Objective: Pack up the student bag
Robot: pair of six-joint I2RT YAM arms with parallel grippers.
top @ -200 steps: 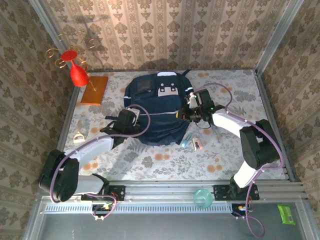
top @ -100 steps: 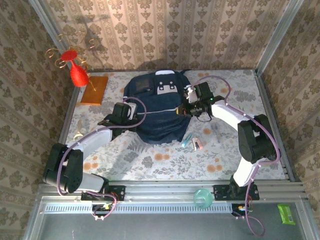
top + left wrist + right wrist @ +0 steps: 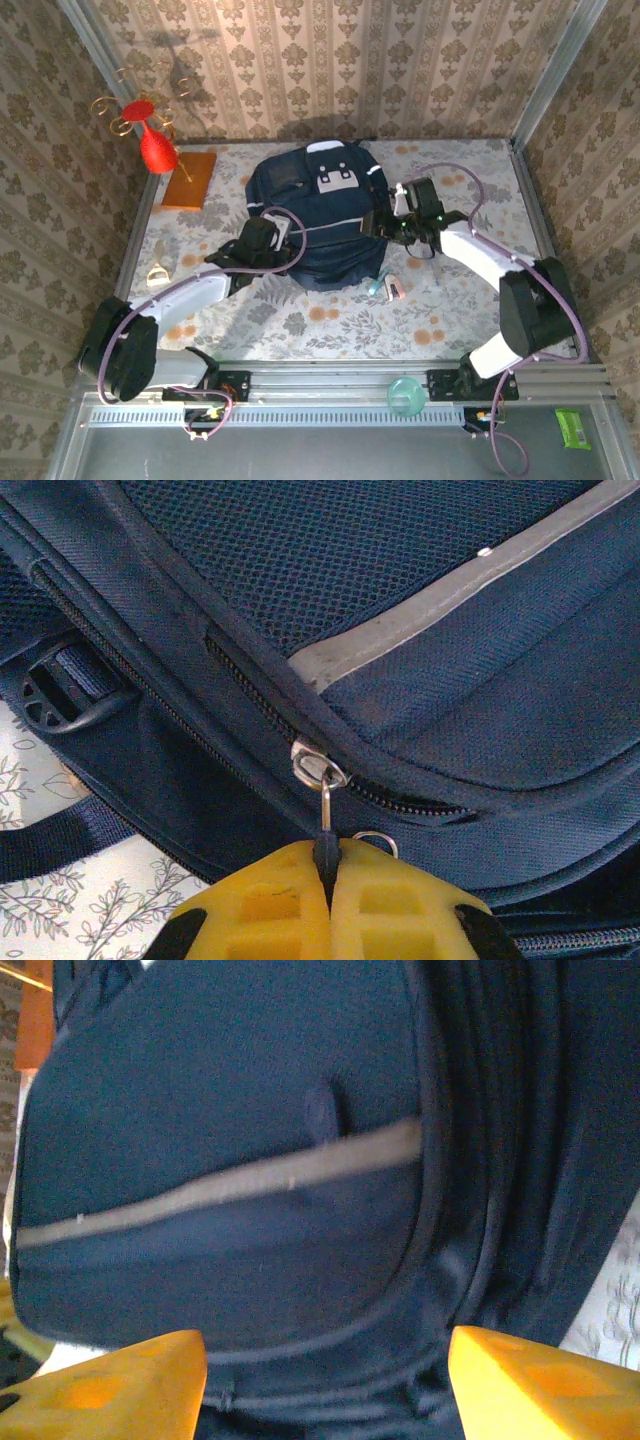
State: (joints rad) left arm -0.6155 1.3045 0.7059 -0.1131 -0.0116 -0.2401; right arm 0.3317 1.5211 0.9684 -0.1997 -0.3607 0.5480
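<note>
The student bag (image 3: 318,215), dark navy with a grey-white patch and pale stripes, lies flat in the middle of the table. At its left side, my left gripper (image 3: 278,238) is shut on the dark zipper pull (image 3: 327,852). The pull hangs from a metal slider (image 3: 318,770) on a partly open zip. In the left wrist view the yellow fingers (image 3: 270,905) press together around the pull. My right gripper (image 3: 381,225) stands open at the bag's right edge. Its yellow fingertips (image 3: 110,1385) are wide apart, with the bag (image 3: 230,1210) beyond them and nothing between them.
A red vase (image 3: 157,148) and an orange board (image 3: 189,178) stand at the back left. Small stationery (image 3: 388,287) lies just right of the bag's near edge, and a pale clip (image 3: 157,272) lies to the left. A teal cup (image 3: 404,395) sits on the front rail.
My right gripper has opened and let go of the bag, drawing slightly right. The left gripper, still shut on the zipper pull, moved back toward me and to the right.
</note>
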